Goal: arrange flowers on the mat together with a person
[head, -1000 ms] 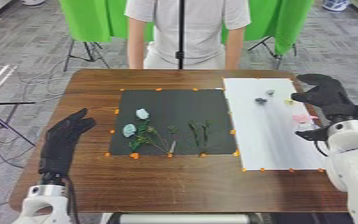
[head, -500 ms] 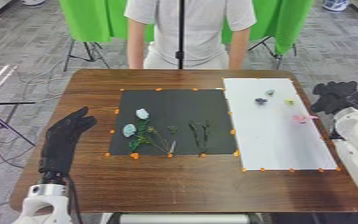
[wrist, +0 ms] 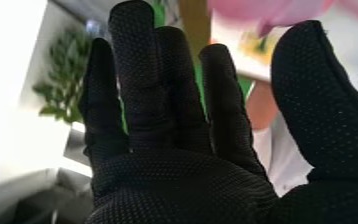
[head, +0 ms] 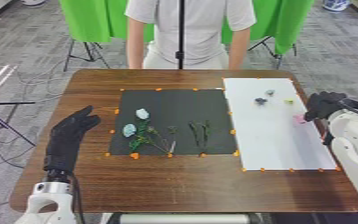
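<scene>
In the head view my right hand [head: 328, 104] is at the right edge of the white sheet, beside the pink flower [head: 300, 119]. Seen from the right wrist, that hand [wrist: 180, 175] has straight fingers and holds nothing, with the pink flower [wrist: 269, 10] beyond the thumb tip. A dark blue flower [head: 261, 101], a pale one [head: 270, 92] and a yellow one [head: 289, 101] lie on the sheet. On the black mat [head: 180, 102] are light blue flowers [head: 129, 130] with leafy stems, and bare green stems [head: 199, 135]. My left hand [head: 67, 135] is open at the mat's left side.
The white sheet [head: 278, 150] lies right of the mat on the brown table [head: 175, 185]. Orange tape pieces mark the edges of both. A person stands across the table with arms down, touching nothing on it.
My right hand first drew back off the sheet to the right, then came in again a little, close to the pink flower. The left hand has barely shifted.
</scene>
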`<state>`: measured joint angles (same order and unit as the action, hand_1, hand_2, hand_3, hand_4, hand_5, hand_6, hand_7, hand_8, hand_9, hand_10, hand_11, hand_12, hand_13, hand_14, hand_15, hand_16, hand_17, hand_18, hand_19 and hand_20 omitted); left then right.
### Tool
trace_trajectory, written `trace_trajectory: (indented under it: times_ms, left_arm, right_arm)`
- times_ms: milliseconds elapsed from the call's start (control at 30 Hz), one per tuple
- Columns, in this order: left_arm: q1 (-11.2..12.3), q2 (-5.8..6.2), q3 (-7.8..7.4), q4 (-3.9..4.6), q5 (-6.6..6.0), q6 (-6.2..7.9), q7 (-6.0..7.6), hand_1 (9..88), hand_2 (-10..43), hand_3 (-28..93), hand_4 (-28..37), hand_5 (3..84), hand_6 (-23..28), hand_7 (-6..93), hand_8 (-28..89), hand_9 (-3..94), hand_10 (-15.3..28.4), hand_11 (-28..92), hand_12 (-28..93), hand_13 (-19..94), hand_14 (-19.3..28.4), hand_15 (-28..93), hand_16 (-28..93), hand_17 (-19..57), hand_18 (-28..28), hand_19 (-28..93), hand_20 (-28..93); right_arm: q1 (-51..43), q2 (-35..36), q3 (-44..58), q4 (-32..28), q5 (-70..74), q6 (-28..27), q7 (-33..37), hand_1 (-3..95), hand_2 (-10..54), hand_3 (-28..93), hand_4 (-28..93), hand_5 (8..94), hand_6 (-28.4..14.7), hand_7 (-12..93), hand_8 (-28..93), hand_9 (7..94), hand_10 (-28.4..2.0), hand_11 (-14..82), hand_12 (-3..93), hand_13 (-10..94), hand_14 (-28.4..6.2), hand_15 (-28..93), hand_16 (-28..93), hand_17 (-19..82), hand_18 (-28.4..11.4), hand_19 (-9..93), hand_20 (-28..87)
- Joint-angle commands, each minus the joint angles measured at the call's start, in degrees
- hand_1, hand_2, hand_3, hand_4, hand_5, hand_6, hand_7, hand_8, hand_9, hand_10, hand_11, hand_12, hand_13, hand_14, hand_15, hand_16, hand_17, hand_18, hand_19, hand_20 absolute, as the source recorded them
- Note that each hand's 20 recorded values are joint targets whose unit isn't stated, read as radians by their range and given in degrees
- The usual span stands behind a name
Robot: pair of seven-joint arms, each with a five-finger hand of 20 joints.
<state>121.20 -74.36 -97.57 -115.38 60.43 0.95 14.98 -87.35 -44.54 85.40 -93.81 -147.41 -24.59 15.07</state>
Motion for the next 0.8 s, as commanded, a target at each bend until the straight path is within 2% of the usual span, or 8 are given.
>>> trace_trajectory:
  times_ms: [33,100,233,333,400,533,700,800]
  left_arm:
    - [1.74,-0.83,-0.64,-0.34,-2.83,2.83,1.06,25.0,-1.4,68,-20.4,49.2,4.5,13.2,-5,48.0,14.1,21,17,37,18.5,18,4,4.5,12.3,4,17]
    - [1.66,-0.7,-0.65,-0.29,-3.26,3.56,1.43,24.4,-1.4,68,-20.8,49.2,4.4,13.6,-5,48.3,14.1,21,17,37,18.6,19,4,4.1,13.1,5,17]
    - [1.01,-0.17,-0.6,0.09,-3.2,3.12,1.47,24.1,-1.5,68,-20.9,49.3,4.3,14.3,-5,48.6,14.1,22,17,37,18.6,22,5,4.0,13.4,6,18]
    - [1.02,-0.28,-0.45,0.14,-3.45,3.38,1.58,24.2,-1.6,68,-21.0,49.4,4.3,14.4,-5,48.7,14.0,22,17,37,18.5,22,4,4.0,13.4,6,18]
    - [1.03,-0.35,-0.47,0.22,-3.41,3.1,1.58,24.3,-1.6,68,-21.0,49.4,4.4,14.5,-5,48.7,14.0,22,17,37,18.6,23,4,4.0,13.4,6,18]
    - [1.24,-0.44,-0.53,0.09,-3.42,3.32,2.02,24.4,-1.6,68,-21.0,49.5,4.4,14.7,-5,48.7,14.1,22,17,37,18.7,23,4,4.1,13.4,6,18]
    - [1.26,-0.46,-0.85,-0.01,-3.59,3.43,2.09,24.4,-1.6,68,-21.0,49.4,4.4,14.8,-5,48.7,14.0,23,17,37,18.7,23,3,4.1,13.4,6,18]
    - [1.64,-0.39,-1.03,-0.21,-3.67,3.58,1.84,24.4,-1.6,68,-20.9,49.4,4.4,14.7,-5,48.7,14.2,23,17,37,18.7,23,3,4.1,13.4,6,18]
  right_arm:
    - [-4.21,-1.63,1.81,0.55,0.05,0.06,1.07,34.9,-9.5,79,-25,50.2,2.3,19,-10,58.5,-12.8,22.8,24.8,63,-11.6,42,31,24,-17.0,43,36]
    - [-5.21,-1.67,1.78,1.13,-0.09,3.08,0.88,37.1,-9.5,80,-26,52.1,3.5,20,-10,59.4,-12.0,23.9,25.2,65,-10.9,43,31,24,-16.8,43,36]
    - [-7.38,-1.89,1.4,2.0,-0.05,11.54,0.33,42.5,-9.5,80,-28,57.7,6.2,24,-13,65.4,-10.1,26.5,27.1,68,-9.3,49,33,26,-15.9,42,37]
    - [-7.52,-1.97,-0.67,3.23,-0.15,18.44,0.27,49.7,-9.5,72,-28,63.1,7.4,27,-7,74.0,-8.2,15.7,41.1,71,-7.8,51,40,27,-14.9,40,38]
    - [-7.47,-1.95,-1.61,3.58,0.07,20.64,0.26,54.1,-9.5,68,-28,70.5,7.2,29,-1,82.0,-6.5,11.7,46.2,73,-7.3,54,41,30,-13.3,39,39]
    - [-6.45,-1.74,-2.84,4.43,0.64,24.28,-0.06,56.8,-9.5,67,-27,78.3,6.4,28,1,88.9,-5.9,11.4,47.5,75,-6.6,58,39,32,-12.4,38,43]
    - [-5.7,-0.85,-1.78,1.86,1.66,28.25,0.9,57.6,-9.5,68,-27,80.3,5.1,27,2,90.9,-5.6,11.6,47.6,76,-6.3,60,39,33,-12.5,38,45]
    - [-4.22,0.74,-1.2,-2.7,3.22,28.76,1.04,57.5,-9.5,68,-27,80.7,4.8,26,4,91.0,-5.7,11.4,48.4,76,-6.2,60,40,33,-12.7,39,45]
